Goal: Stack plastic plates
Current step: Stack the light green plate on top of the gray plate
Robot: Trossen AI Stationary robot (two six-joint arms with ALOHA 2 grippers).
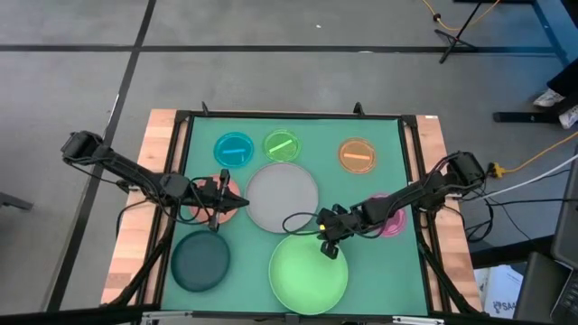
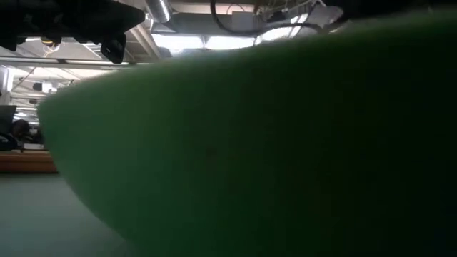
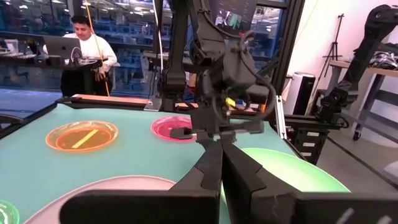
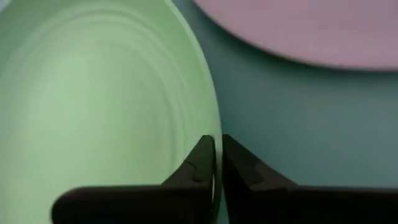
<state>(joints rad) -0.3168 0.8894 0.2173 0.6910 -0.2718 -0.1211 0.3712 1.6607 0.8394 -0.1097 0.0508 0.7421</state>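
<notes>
Your right gripper (image 4: 217, 163) has its fingers pinched on the rim of the big light green plate (image 1: 307, 273), smooth with faint rings, at the desk's near edge. Left gripper (image 1: 237, 202) sits closed beside the grey plate (image 1: 282, 197).

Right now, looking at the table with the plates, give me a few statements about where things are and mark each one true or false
1. The right gripper is closed on the rim of the light green plate. True.
2. The orange plate is stacked on the grey plate. False: it lies alone near the far edge of the mat, apart from the grey plate.
3. The dark teal plate lies on the left arm's side of the table. True.
4. The blue plate sits on the light green plate. False: it lies on the mat beside the small green plate.
5. The left gripper is over the dark teal plate. False: it is at the grey plate's edge.
</notes>
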